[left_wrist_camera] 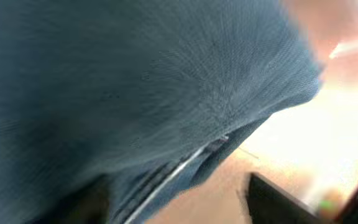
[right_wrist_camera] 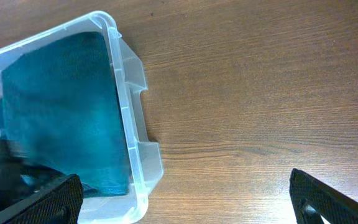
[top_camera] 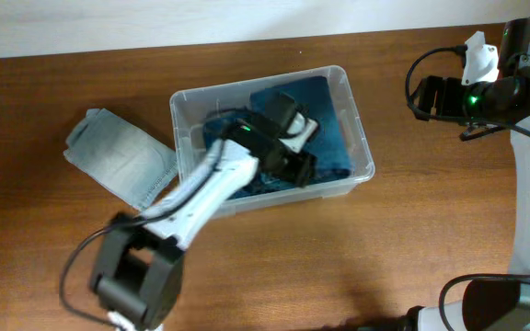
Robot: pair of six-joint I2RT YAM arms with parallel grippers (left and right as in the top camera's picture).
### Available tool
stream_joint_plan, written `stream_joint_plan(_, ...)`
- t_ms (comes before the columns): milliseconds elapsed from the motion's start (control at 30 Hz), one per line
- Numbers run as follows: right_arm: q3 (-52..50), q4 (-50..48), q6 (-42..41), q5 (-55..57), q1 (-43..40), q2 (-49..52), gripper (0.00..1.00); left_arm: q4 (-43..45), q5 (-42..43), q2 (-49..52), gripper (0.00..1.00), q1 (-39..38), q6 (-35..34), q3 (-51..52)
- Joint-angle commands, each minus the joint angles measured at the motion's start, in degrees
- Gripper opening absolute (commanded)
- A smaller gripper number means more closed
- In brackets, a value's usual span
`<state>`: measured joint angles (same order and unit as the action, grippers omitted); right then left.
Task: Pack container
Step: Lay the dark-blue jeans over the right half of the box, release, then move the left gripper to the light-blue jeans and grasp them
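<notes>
left arm reaches up from lower left of the overhead frame. left claw (top_camera: 294,152) is down inside the container (top_camera: 361,129) at frame centre, on the teal cloth (top_camera: 325,119). its wrist view is mostly blurred teal fabric, but the claw is about half open and still opening. step in hand, by my read: settling the teal cloth in. a grey cloth (top_camera: 118,156) lies on the bench (top_camera: 385,248) just left of the container, likely next: lift out, reach left, pinch it. right claw (right_wrist_camera: 184,180) is spread wide, holding nothing, upper right.
</notes>
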<state>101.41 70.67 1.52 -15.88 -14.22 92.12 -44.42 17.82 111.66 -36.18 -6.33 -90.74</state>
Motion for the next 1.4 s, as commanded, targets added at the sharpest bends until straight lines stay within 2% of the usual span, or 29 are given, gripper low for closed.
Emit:
stream_joint_plan(0,0.02,0.07,-0.26,0.04,-0.11,0.31,0.98,-2.64,-6.21,-12.24,0.93,10.14,0.42,-4.04)
stream_joint_plan(100,0.02,0.07,-0.26,0.04,-0.11,0.31,0.98,-5.16,-10.34,-17.94,1.0,15.93,0.2,-4.04)
stream_joint_plan(200,0.02,0.07,0.02,0.04,-0.11,0.31,0.98,-9.44,-14.8,-21.44,0.99,23.12,-1.57,-4.02)
stream_joint_plan(300,0.02,0.09,0.15,0.04,-0.09,0.31,0.99,-13.9,-14.58,-21.99,0.99,31.45,-4.94,-3.96)
stream_joint_plan(467,0.02,0.09,0.15,0.02,-0.11,0.31,0.98,-15.04,-8.02,-20.57,1.0,45.9,-9.42,0.59)
stream_joint_plan(633,0.02,0.09,0.13,0.0,-0.09,0.31,0.98,-10.03,-0.42,-17.33,0.99,55.49,-10.16,9.9)
stream_joint_plan(733,0.02,0.09,0.13,0.0,-0.04,0.31,0.98,-5.7,0.66,-14.32,0.99,58.12,-9.86,14.75)
stream_joint_plan(833,0.02,0.09,0.13,0.0,-0.04,0.31,0.98,0.87,8.22,-10.71,0.99,59.14,-6.36,18.23)
stream_joint_plan(900,0.02,0.13,0.13,0.02,-0.04,0.31,0.98,3.93,9.81,-8.63,0.99,59.12,-7.08,19.32)
stream_joint_plan(1100,0.02,0.7,0.61,0.02,-0.07,0.31,0.98,7.52,9.79,-4.02,0.99,59.14,-13.53,19.52)
stream_joint_plan(1367,0.02,0.7,1.01,0.02,-0.04,0.31,0.98,7.96,6.08,-1.4,0.99,59.12,-16.41,20.57)
